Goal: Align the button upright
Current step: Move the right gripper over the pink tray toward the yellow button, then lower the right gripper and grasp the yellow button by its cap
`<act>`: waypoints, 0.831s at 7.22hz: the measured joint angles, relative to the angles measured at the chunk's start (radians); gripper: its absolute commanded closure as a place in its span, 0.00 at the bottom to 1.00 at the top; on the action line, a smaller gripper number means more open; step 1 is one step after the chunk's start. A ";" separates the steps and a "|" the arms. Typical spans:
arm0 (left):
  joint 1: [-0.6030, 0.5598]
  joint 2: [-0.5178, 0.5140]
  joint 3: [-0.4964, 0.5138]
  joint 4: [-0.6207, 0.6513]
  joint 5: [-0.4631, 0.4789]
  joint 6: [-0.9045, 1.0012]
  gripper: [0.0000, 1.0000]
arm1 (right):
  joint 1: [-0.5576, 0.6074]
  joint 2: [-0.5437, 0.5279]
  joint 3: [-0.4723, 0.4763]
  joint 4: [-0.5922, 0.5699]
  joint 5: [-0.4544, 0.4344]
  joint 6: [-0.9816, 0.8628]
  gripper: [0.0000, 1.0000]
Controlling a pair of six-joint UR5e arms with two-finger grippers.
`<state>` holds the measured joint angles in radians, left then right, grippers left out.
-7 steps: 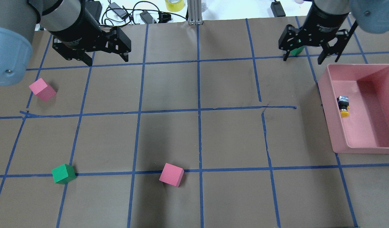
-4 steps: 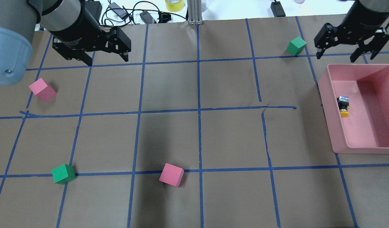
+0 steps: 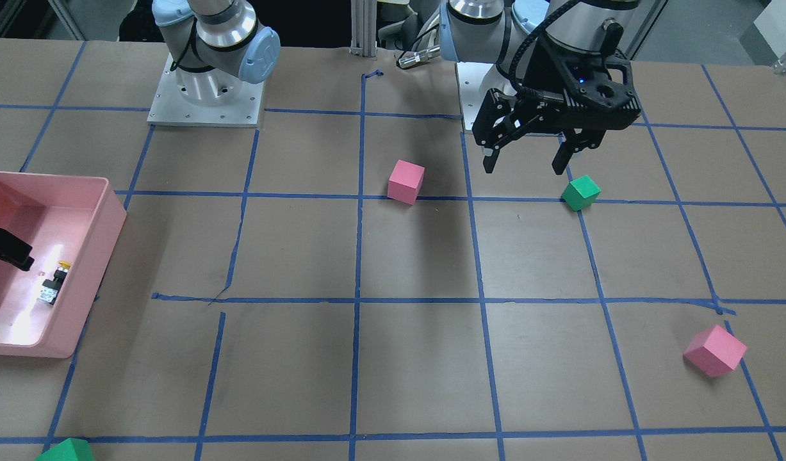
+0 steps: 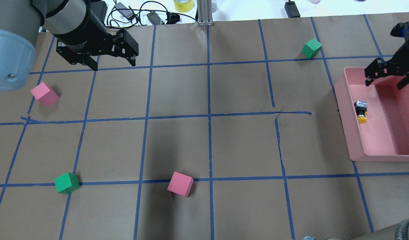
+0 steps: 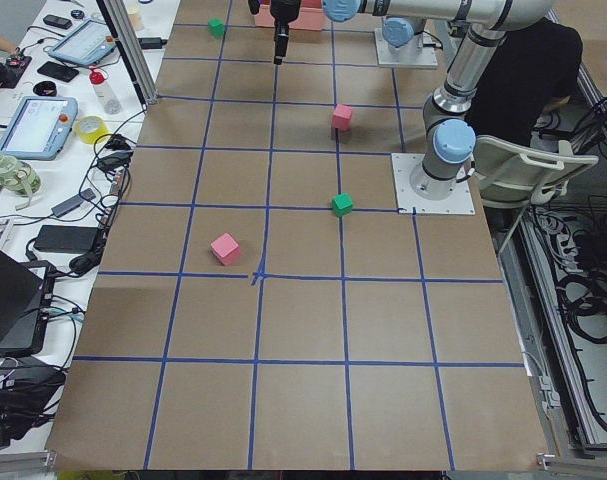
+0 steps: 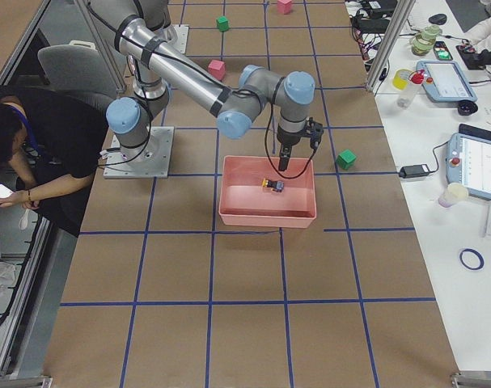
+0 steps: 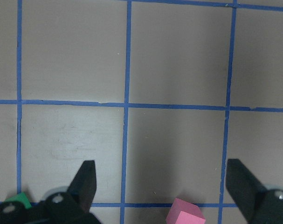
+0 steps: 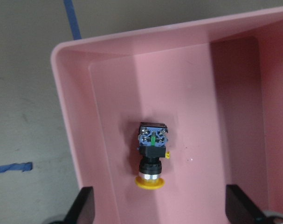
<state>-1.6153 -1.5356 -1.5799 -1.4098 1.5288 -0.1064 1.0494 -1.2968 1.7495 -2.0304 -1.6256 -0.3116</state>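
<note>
Right tool (image 4: 383, 85) newly near toppled button (image 4: 360, 111)

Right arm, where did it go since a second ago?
The right end effector swung from by the green cube to above the pink bin, open and empty. The button, on its side in the bin, and the left end effector stayed put.

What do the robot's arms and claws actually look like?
The left arm and right arm are silver-grey tubes with pale blue round joint caps. The left gripper and right gripper are black and angular, each with two slim tapered fingers. A black cable runs along the left arm's wrist.
</note>
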 measured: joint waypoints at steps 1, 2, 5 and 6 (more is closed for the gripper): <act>0.000 0.000 0.000 0.000 0.000 0.000 0.00 | -0.004 0.030 0.033 -0.058 -0.034 -0.004 0.00; 0.000 0.000 0.000 0.000 -0.001 0.000 0.00 | -0.006 0.051 0.050 -0.086 -0.054 -0.002 0.00; 0.000 0.000 0.000 0.000 -0.001 0.002 0.00 | -0.019 0.099 0.063 -0.103 -0.070 -0.001 0.00; 0.000 0.002 0.000 0.000 -0.001 0.006 0.00 | -0.027 0.113 0.066 -0.103 -0.070 -0.003 0.00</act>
<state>-1.6153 -1.5340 -1.5800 -1.4097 1.5274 -0.1004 1.0224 -1.1841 1.8155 -2.1335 -1.6954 -0.3150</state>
